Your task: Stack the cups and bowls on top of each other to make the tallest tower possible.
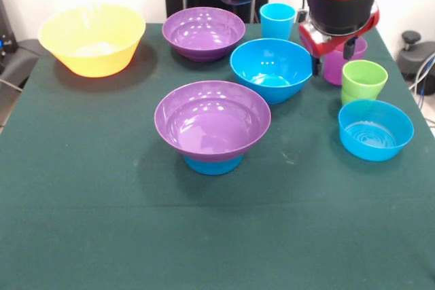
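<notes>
Bowls and cups spread over the green table, arm low at the right.
From the left: yellow bowl, far purple bowl, and nearer the tower, a purple bowl sitting on a small blue bowl. Then large blue bowl, light blue cup behind it, and the gripper down at the purple cup; whether its fingers grip the cup cannot be told. Green cup stands just beside, second small blue bowl nearest.
</notes>
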Controlling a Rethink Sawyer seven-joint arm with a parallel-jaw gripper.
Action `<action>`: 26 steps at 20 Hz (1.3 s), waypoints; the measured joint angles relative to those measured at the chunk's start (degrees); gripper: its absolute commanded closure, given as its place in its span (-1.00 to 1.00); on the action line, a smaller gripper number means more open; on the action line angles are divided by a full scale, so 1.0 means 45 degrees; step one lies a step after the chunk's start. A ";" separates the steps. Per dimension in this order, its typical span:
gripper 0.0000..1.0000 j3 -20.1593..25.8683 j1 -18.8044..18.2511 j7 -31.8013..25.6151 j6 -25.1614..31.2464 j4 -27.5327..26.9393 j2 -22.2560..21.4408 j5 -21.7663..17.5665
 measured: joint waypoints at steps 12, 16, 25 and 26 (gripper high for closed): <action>-1.00 0.0626 -0.0304 0.0000 -0.1651 0.0287 0.0275 -0.0362; -1.00 0.0686 -0.0297 0.0000 -0.1651 0.0287 0.0422 -0.0388; -1.00 0.0688 -0.0259 0.0000 -0.1653 0.0284 0.0955 -0.0560; -1.00 0.0686 -0.0252 0.0000 -0.1651 0.0284 0.1000 -0.0602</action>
